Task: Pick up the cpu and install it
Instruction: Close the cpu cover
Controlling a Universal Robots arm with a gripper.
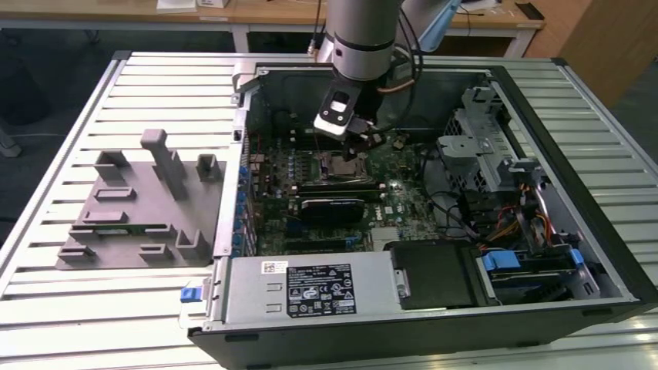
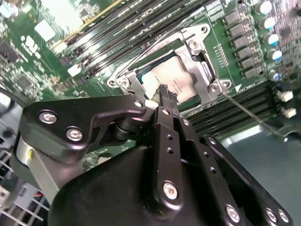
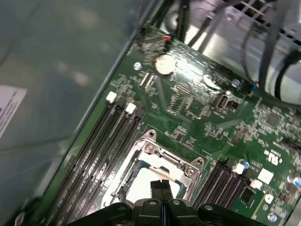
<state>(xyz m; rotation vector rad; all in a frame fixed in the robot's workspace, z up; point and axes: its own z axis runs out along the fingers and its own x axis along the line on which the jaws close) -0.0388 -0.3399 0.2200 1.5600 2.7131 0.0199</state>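
Note:
The cpu, a silvery-white square, lies flat inside the open metal-framed socket on the green motherboard. My gripper hangs right over the cpu's edge with its two black fingers pressed together and nothing between them. In the first wrist view the paired fingertips stand just above the pale cpu within the socket frame. From the exterior view, the gripper reaches down into the open computer case over the socket.
A grey fixture tray sits on the slatted table at the exterior view's left. The power supply and drive cages crowd the case. Memory slots flank the socket, and its thin lever stands loose.

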